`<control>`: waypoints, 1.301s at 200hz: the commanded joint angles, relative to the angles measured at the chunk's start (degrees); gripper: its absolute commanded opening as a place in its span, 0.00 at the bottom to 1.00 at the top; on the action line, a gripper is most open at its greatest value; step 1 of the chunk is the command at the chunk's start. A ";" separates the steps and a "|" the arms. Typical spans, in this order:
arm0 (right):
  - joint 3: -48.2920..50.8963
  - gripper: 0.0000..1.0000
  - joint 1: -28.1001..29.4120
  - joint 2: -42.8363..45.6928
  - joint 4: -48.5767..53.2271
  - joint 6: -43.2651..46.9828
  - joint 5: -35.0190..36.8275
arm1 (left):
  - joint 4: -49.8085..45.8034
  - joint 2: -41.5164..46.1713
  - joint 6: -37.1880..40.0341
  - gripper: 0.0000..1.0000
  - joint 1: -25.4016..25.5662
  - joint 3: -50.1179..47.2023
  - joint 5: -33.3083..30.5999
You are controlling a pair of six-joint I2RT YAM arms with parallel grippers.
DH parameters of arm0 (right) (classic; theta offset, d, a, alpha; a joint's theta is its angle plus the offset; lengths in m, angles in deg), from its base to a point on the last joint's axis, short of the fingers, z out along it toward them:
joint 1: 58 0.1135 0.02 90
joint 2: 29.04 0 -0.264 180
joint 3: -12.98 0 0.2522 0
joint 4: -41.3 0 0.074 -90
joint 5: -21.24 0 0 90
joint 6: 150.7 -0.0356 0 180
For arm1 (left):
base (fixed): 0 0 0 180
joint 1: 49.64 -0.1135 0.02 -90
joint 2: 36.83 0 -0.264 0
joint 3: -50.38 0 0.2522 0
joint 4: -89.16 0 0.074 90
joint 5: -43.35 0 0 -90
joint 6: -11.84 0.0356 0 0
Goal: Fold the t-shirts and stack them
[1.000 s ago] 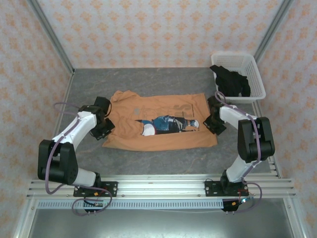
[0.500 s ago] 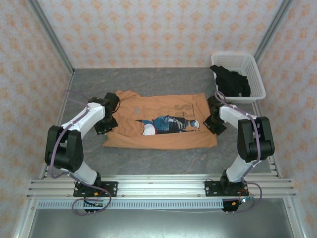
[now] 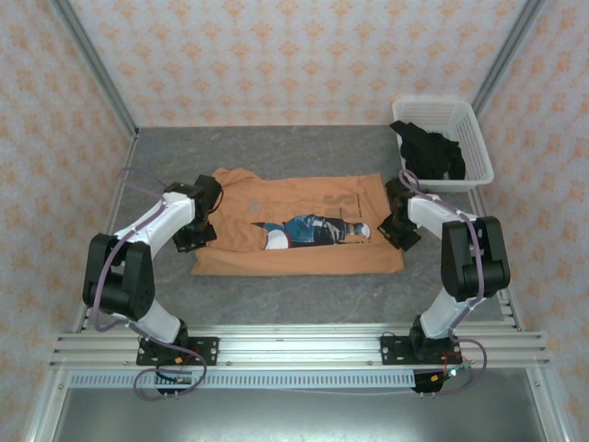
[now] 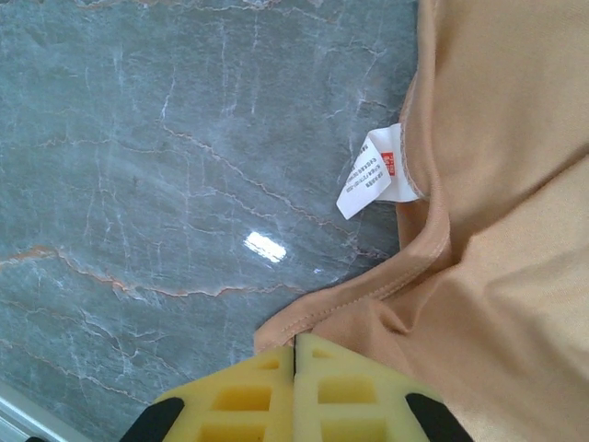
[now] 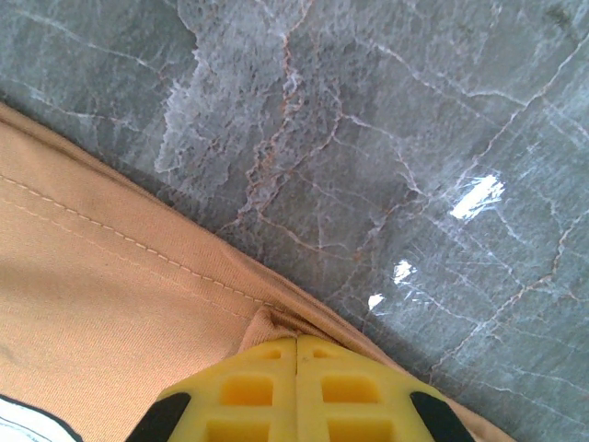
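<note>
**Item 1. Left pincer (image 4: 294, 354).** The pads are pressed together. An edge of the orange shirt (image 3: 276, 262) runs in under the tips and puckers just beside them, so it appears pinched. A white label (image 4: 373, 175) sticks out from the shirt's edge ahead of the tips. The bare table (image 4: 138, 138) lies to one side of them.

**Item 2. Right pincer (image 5: 296, 354).** It is closed tight, and a stitched hem of the same shirt is gathered into a small crease at the tips. This is a firm nip on the cloth.

**Item 3. Orange shirt.** It is lying flat, print up, between the two pincers, each of which is at one of its opposite ends. Holding both ends probably keeps the cloth taut and square so that a fold can be carried over cleanly. One long side is already folded over part of the print.

**Item 4. Black shirt (image 3: 431, 155).** It is heaped in the basket (image 3: 465, 115), beyond the right pincer and well apart from the left. It seems to be parked there to keep the working area free until the orange one is done.

**Remark.** Thin cloth may slip from such a narrow pinch when it is lifted.
</note>
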 commanded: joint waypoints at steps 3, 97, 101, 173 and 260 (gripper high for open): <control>-0.23 0.00 0.18 -0.05 1.82 0.45 2.71 | -1.72 0.19 -0.13 0.20 0.66 0.38 -2.13; -3.36 0.34 1.45 10.42 5.15 5.91 4.25 | -5.20 8.67 -9.76 0.28 2.88 -3.79 4.96; -3.04 0.33 1.61 11.05 5.19 6.13 3.93 | -4.94 9.07 -10.03 0.27 2.82 -4.61 5.03; 8.89 0.18 3.42 17.21 3.37 6.48 -4.25 | 6.55 7.91 -11.91 0.09 -1.32 -12.69 15.46; 8.48 0.15 2.29 6.54 8.60 2.55 5.35 | 4.54 2.78 -10.84 0.17 -6.91 -19.97 1.35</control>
